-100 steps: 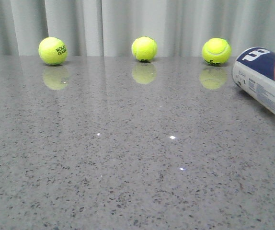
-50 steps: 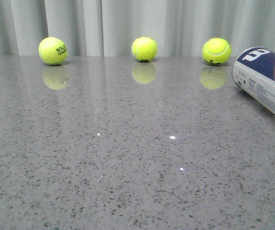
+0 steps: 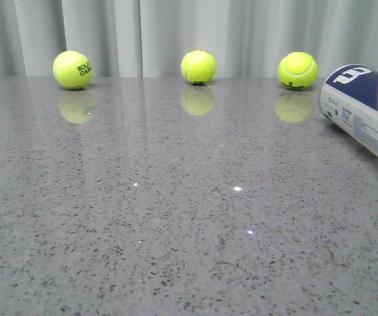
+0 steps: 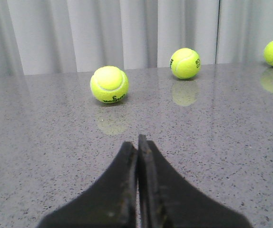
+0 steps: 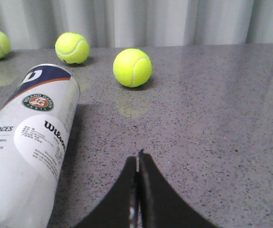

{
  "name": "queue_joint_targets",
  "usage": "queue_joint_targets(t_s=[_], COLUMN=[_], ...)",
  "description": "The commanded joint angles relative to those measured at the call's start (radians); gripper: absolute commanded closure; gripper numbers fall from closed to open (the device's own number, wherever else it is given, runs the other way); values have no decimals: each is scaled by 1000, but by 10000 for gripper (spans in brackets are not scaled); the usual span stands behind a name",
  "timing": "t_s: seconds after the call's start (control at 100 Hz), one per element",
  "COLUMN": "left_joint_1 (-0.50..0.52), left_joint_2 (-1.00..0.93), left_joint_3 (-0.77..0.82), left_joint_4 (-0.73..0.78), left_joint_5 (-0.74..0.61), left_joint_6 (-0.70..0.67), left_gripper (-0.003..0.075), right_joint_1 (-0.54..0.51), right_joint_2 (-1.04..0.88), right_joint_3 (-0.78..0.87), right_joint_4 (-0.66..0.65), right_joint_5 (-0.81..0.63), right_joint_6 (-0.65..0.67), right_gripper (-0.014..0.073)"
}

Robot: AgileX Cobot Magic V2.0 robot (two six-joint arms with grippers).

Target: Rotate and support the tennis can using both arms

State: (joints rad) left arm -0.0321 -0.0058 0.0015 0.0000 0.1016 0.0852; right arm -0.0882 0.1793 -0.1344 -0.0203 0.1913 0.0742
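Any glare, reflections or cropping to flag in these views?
Front view: glossy table mirrors the balls, with a few small specular spots; tennis can cropped at the right edge. Left wrist view: ball reflections again, left gripper jaws dark, detail lost. Right wrist view: can near and cropped, its label readable; right gripper equally dark.

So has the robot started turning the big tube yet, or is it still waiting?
Nothing looks done yet. The tennis can lies on its side on the table, with neither gripper touching it. The right gripper is shut and sits beside the can, apart from it. The left gripper is also shut, facing a tennis ball. Reaching the can, rotating it and supporting it with both arms are all left.
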Motion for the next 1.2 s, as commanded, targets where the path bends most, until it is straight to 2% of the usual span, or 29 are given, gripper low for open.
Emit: queue_joint_targets(t_s=[0.0, 0.23, 0.29, 0.38, 0.48, 0.54, 0.57, 0.67, 0.83, 0.99, 1.19], left_joint_1=[1, 1, 1, 1, 1, 1, 1, 1, 1, 1, 1], left_joint_2=[-29, -29, -29, -29, -29, -29, -29, -29, -29, -29, -29], left_joint_3=[43, 43, 43, 43, 43, 43, 43, 43, 43, 43, 43], left_joint_4=[0, 0, 0, 0, 0, 0, 0, 0, 0, 0, 0], left_joint_5=[-80, -80, -80, -80, -80, -80, -80, -80, -80, -80, -80], left_joint_6=[-9, -9, -9, -9, -9, -9, -9, -9, -9, -9, -9], left_gripper=[738, 738, 738, 738, 738, 738, 738, 738, 738, 739, 738], right_joint_1=[-5, -5, -5, 0, 16, 34, 43, 97, 182, 191, 190], right_joint_2=[103, 347, 400, 471, 534, 568, 578, 644, 783, 952, 1146], right_joint_3=[-100, -281, -324, -391, -465, -513, -529, -621, -775, -899, -980], right_joint_4=[-10, -10, -9, -9, -5, -5, -5, 27, 133, 243, 247], right_joint_5=[-30, 93, 123, 181, 245, 277, 287, 348, 492, 639, 686], right_joint_6=[-2, -2, -2, -2, -4, -5, -5, -6, -5, -5, 22], right_gripper=[662, 656, 617, 440, 121, -42, -78, -39, -39, -39, -39])
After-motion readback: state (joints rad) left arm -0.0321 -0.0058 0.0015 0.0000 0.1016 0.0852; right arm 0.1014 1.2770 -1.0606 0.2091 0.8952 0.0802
